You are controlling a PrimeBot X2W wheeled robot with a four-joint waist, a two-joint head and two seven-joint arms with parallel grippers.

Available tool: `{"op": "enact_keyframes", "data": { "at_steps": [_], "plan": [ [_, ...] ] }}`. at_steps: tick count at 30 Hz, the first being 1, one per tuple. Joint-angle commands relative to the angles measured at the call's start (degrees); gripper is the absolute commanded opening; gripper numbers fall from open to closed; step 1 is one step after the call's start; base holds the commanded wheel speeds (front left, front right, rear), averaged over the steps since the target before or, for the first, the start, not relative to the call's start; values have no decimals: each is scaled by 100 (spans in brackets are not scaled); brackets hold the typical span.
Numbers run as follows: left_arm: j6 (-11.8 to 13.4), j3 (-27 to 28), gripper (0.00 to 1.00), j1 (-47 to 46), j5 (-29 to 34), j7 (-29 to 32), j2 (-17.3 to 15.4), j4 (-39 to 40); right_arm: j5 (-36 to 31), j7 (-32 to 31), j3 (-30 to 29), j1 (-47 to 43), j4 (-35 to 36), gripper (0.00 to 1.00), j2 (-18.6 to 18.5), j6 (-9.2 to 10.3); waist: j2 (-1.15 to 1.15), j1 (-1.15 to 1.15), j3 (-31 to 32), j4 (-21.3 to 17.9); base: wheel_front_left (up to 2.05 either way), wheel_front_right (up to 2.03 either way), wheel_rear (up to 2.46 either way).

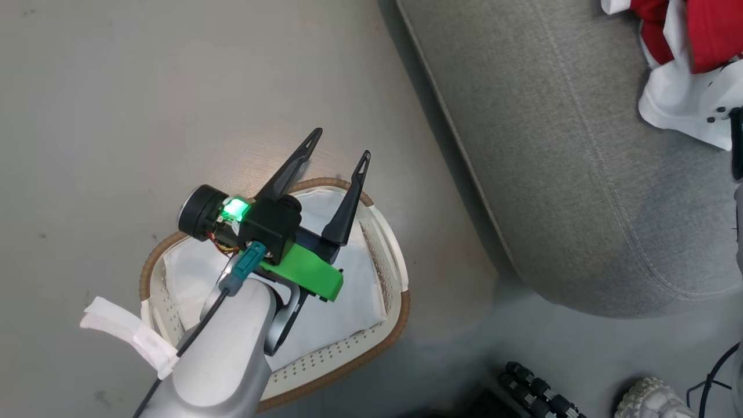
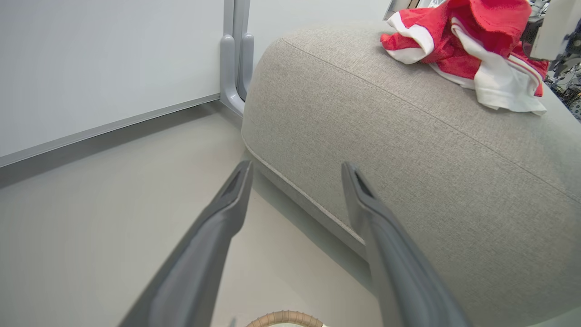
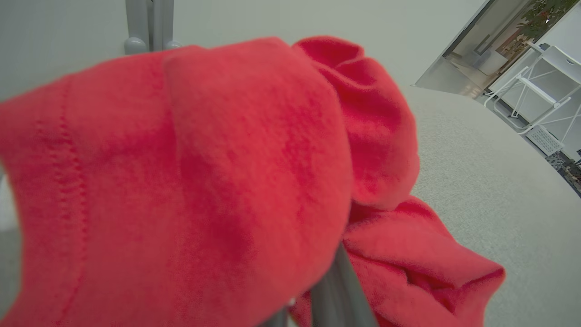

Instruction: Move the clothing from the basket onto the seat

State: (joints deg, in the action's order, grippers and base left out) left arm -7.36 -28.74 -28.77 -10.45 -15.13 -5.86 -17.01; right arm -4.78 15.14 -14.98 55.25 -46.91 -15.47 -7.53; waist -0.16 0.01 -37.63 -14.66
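The right gripper [image 3: 320, 302] is closed, and its fingers appear to pinch the red clothing [image 3: 204, 181] at the lower centre of its wrist view. The cloth is heaped on the grey seat [image 1: 551, 145], upper right of the head view. The left gripper [image 1: 341, 143] hangs with its fingers apart over the basket [image 1: 400, 325], lower left. This looks like the drop: next the right fingers must part and lift clear without dragging the cloth.

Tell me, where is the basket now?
In the head view the basket stands on the floor at lower left of centre, just left of the seat corner, under the open left end effector.
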Motion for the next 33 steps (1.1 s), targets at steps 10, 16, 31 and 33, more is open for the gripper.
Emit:
{"op": "enact_keyframes", "data": {
  "at_steps": [10,16,31,33],
  "plan": [
    [-13,265,100,153,-68,-2,86,-62,96,-1,192,-814,564,100,214,8,16,-1,543,-59,0,0,0],
    [-12,618,100,445,-46,-2,177,-99,250,-1,322,-1578,1087,100,247,8,16,-1,1118,-51,0,0,0],
    [458,1892,100,1442,209,-3,281,-22,681,-1,806,-2960,2437,100,860,8,16,-1,2269,540,0,0,0],
    [516,2056,100,1568,242,-3,285,-68,707,-1,923,-3058,2491,100,939,8,16,-1,2373,647,0,0,0]
  ]
}}
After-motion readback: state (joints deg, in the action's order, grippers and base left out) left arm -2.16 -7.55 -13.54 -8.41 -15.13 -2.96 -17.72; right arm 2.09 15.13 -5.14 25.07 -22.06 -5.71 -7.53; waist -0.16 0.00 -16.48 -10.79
